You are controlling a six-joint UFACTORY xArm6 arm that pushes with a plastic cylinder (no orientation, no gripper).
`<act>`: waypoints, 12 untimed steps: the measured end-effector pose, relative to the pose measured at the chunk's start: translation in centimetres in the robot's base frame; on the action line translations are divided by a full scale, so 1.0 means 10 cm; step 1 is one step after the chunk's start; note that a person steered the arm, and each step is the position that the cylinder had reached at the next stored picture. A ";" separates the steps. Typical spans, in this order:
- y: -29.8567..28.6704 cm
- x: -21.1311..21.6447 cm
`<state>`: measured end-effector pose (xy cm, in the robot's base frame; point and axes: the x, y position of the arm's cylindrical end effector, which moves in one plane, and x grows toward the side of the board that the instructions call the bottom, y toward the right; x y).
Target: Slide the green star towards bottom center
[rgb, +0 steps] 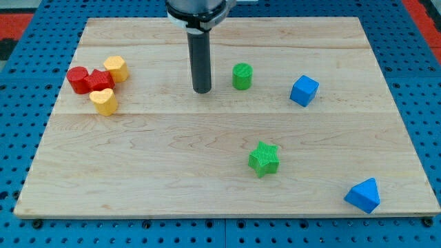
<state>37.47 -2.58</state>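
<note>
The green star (264,158) lies on the wooden board (172,158), right of the middle and toward the view's bottom. My tip (202,90) rests on the board in the upper middle, well above and to the left of the star, not touching it. A green cylinder (242,76) stands just to the right of my tip, apart from it.
A blue cube (304,90) sits at the upper right. A blue triangular block (363,195) lies near the bottom right corner. At the upper left, two red blocks (89,80) and two yellow blocks (104,100) huddle together. Blue pegboard surrounds the board.
</note>
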 end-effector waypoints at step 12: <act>0.97 2.27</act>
<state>60.17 7.13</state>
